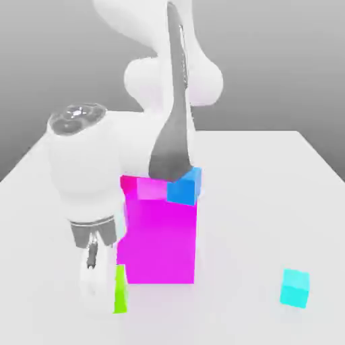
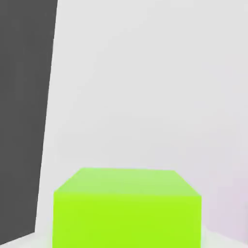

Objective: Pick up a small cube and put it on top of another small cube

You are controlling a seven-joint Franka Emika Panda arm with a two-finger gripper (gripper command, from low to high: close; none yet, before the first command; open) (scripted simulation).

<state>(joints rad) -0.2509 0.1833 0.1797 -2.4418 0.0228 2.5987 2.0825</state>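
My pincer (image 1: 101, 296) is low at the small glossy lime-green cube (image 1: 120, 290) beside the big magenta block (image 1: 160, 236), its grip I cannot tell, and the small light cyan cube (image 1: 295, 288), well apart on the white table (image 1: 269, 202), awaits stacking.

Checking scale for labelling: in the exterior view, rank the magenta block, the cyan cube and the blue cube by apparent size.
1. Magenta block, clearly largest.
2-3. Blue cube and cyan cube look alike; the arm hides part of the blue, so no ranking.
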